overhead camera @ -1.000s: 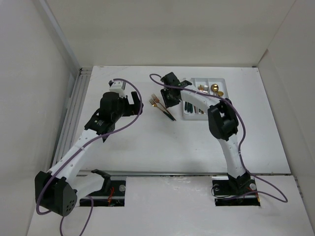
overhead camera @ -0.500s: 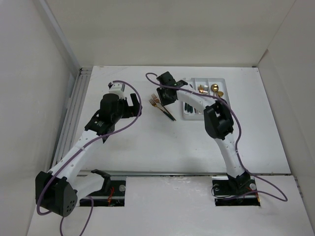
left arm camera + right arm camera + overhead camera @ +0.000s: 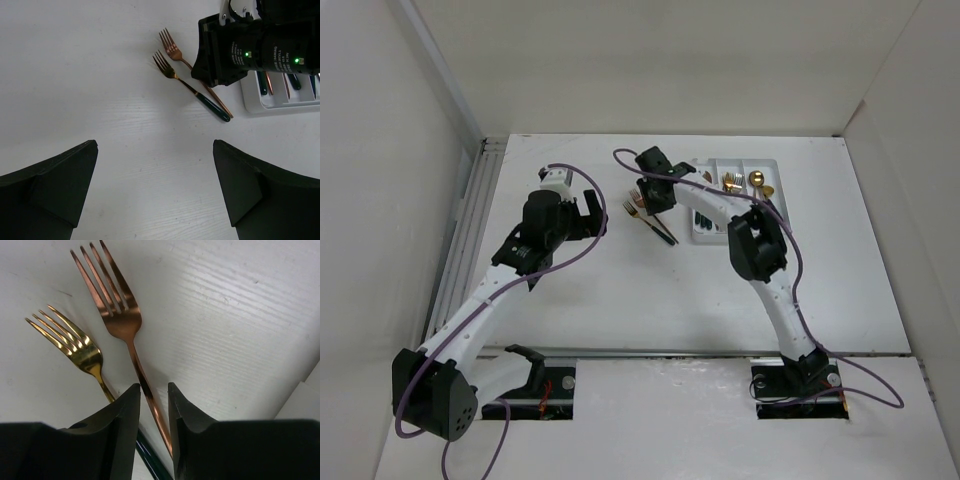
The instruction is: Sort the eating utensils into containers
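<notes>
Left arm (image 3: 480,300) and right arm (image 3: 782,300) are showing the same finish: white link shells alternating with black joint housings. A purple cable (image 3: 575,258) is trailing in loose loops along each arm. The right wrist housing (image 3: 240,50) is carrying white printed lettering, and two green lamps (image 3: 298,60) are glowing on it. Left gripper (image 3: 155,145) and right gripper (image 3: 154,387) are presenting matte black, wedge-shaped fingers.

Top external: high, behind the arm bases (image 3: 800,375), looking down on the whole table (image 3: 620,290). Left wrist: mid-height, angled down at copper fork (image 3: 172,50), gold fork (image 3: 192,92), tray (image 3: 280,106) corner. Right wrist: nearly on the table, same two forks fill frame. Forks show in all three.
</notes>
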